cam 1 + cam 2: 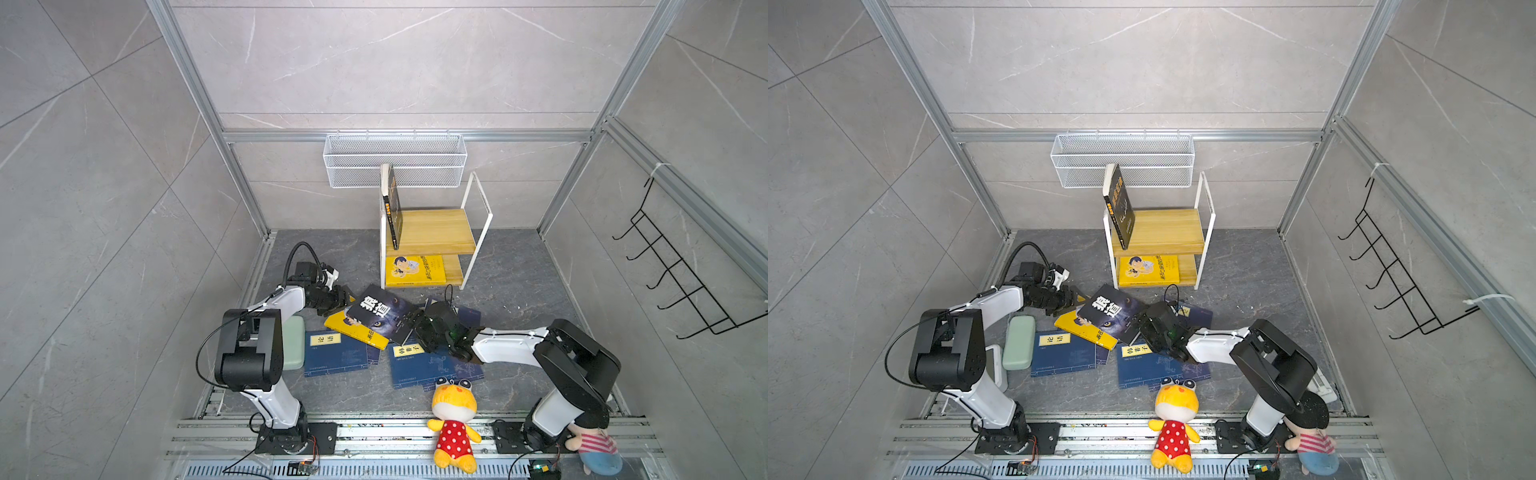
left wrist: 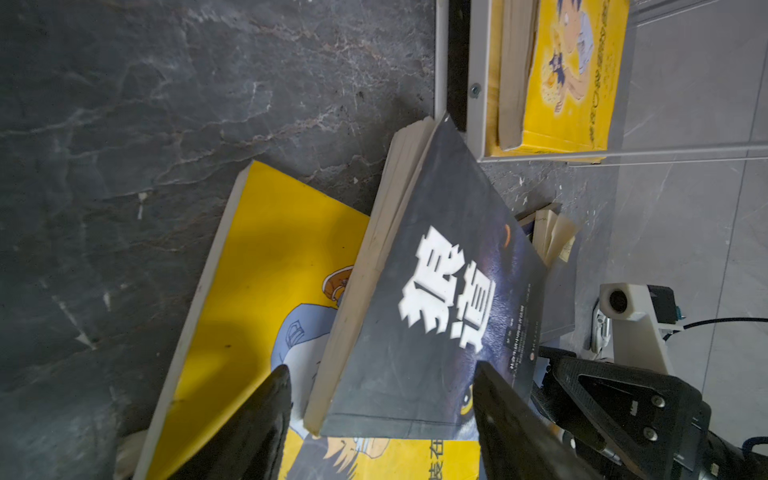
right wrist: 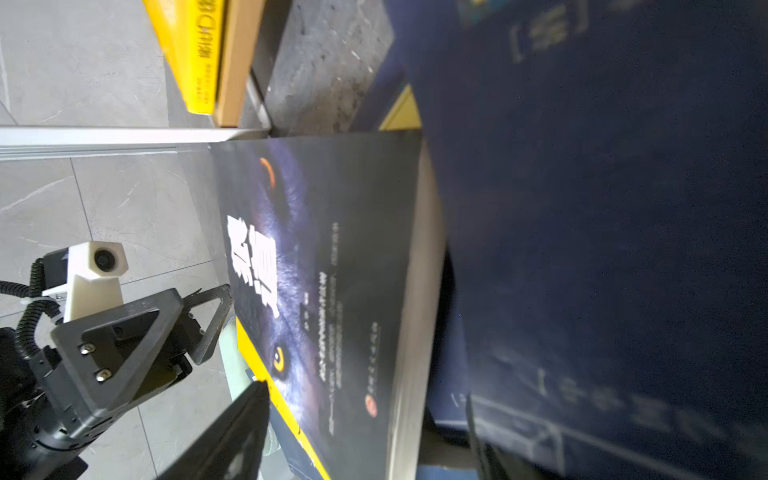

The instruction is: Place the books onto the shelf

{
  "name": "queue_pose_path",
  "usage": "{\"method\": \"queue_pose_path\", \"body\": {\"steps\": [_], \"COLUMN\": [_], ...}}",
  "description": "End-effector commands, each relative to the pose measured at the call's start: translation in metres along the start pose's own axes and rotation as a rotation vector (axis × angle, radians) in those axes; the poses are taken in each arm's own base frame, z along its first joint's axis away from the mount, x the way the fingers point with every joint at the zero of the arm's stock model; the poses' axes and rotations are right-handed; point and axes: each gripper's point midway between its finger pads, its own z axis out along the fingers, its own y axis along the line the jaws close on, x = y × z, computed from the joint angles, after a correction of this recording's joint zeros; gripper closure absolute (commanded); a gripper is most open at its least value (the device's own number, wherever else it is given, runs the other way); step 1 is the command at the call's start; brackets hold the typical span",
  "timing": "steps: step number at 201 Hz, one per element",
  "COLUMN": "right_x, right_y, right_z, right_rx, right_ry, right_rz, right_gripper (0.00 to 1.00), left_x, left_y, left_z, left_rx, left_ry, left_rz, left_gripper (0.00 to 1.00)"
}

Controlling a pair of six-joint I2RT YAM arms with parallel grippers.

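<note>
A black wolf-face book [image 1: 382, 316] [image 1: 1113, 313] lies tilted on a yellow cartoon-boy book [image 1: 353, 330] and navy books [image 1: 334, 353] on the floor. My left gripper [image 1: 343, 297] [image 2: 382, 372] is open and straddles the wolf book's [image 2: 436, 291] left corner, with a gap at one finger. My right gripper [image 1: 415, 326] [image 3: 365, 392] is open around the opposite edge of that book [image 3: 332, 270]. The shelf [image 1: 432, 228] [image 1: 1163, 228] stands behind, with a dark book [image 1: 395, 203] upright on its top board and a yellow book [image 1: 415, 270] flat on the lower board.
More navy books [image 1: 428, 365] lie under my right wrist. A green case [image 1: 293, 349] sits beside the left arm. Two plush toys [image 1: 453, 415] [image 1: 594, 444] rest at the front rail. A white mesh basket [image 1: 395, 160] hangs on the back wall, a black hook rack [image 1: 681, 274] on the right wall.
</note>
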Motion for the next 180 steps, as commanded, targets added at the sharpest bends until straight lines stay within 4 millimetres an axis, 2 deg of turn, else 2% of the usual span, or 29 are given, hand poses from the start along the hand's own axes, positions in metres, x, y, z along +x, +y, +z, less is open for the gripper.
{"method": "queue_pose_path", "body": {"steps": [1, 42, 58, 81, 93, 131, 162, 180], "right_x": [0.004, 0.004, 0.003, -0.001, -0.004, -0.004, -0.003, -0.001], "right_y": [0.01, 0.025, 0.038, 0.047, 0.052, 0.081, 0.101, 0.11], "right_z": [0.009, 0.01, 0.004, -0.001, -0.005, -0.015, -0.03, -0.042], "right_rx": [-0.039, -0.074, -0.114, -0.128, -0.141, -0.241, -0.329, -0.381], "right_ry": [0.029, 0.035, 0.027, 0.004, -0.01, -0.015, -0.016, -0.013], "right_rz": [0.026, 0.001, -0.009, -0.046, -0.047, -0.106, -0.135, -0.188], "right_gripper": [0.27, 0.39, 0.48, 0.61, 0.72, 0.99, 1.0, 1.0], "left_x": [-0.005, 0.001, 0.003, 0.007, 0.007, 0.005, -0.003, -0.004], "left_y": [-0.002, -0.002, -0.005, -0.011, -0.017, -0.031, -0.036, -0.042], "left_z": [0.0, 0.005, 0.005, 0.01, 0.009, 0.0, -0.02, -0.028], "left_rx": [0.006, 0.019, 0.024, 0.067, 0.094, 0.139, 0.108, 0.135], "left_ry": [0.003, 0.015, 0.015, 0.031, 0.032, 0.009, -0.043, -0.071], "left_rz": [-0.004, -0.013, -0.001, 0.004, -0.005, 0.006, 0.049, 0.063], "left_gripper": [0.35, 0.39, 0.39, 0.39, 0.37, 0.27, 0.1, 0.03]}}
